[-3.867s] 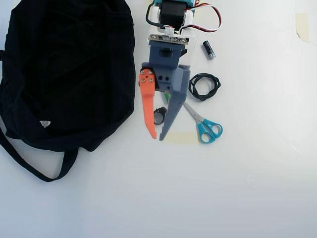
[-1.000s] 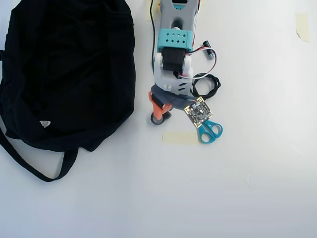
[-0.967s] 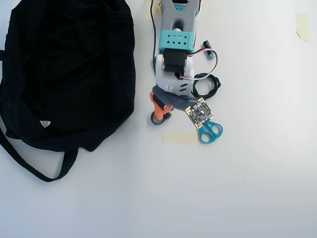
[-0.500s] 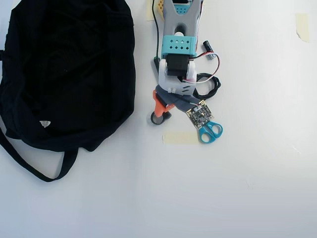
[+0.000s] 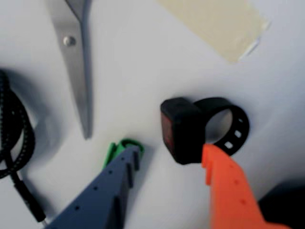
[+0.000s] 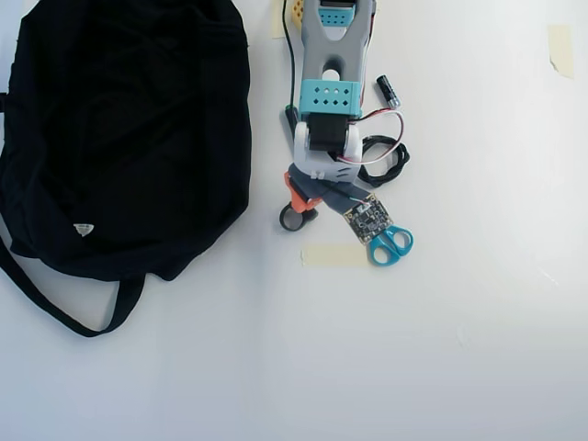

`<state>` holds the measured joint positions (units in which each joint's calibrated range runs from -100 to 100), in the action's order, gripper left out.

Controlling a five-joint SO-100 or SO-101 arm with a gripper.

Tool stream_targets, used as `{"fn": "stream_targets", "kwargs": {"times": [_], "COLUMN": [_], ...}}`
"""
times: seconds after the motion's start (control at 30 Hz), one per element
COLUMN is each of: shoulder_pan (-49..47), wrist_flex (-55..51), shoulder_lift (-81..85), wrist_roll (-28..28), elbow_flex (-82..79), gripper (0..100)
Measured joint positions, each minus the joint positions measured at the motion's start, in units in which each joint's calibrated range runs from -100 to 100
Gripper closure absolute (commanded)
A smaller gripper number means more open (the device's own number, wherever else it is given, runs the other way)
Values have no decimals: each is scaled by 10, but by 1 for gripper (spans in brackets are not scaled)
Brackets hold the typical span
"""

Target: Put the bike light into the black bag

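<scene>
- Wrist view: your claw (image 5: 169,160) has come down since a moment ago, jaws apart, orange finger touching the light (image 5: 182,130) on the worktop.
- Nothing gripped yet; the bag (image 6: 119,138) lies well apart, overhead.

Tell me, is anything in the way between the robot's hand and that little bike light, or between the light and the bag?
Nothing visible. The hand sits right at the bike light, its orange finger against the light's body. Only bare white table separates the light from the black bag.
</scene>
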<state>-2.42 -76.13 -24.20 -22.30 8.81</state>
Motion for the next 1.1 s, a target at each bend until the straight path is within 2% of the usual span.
{"fn": "stream_targets", "kwargs": {"times": [1.1], "shoulder_pan": [8], "wrist_flex": [40], "shoulder_lift": [-53], "wrist_roll": [-11], "elbow_flex": [6], "gripper": [83]}}
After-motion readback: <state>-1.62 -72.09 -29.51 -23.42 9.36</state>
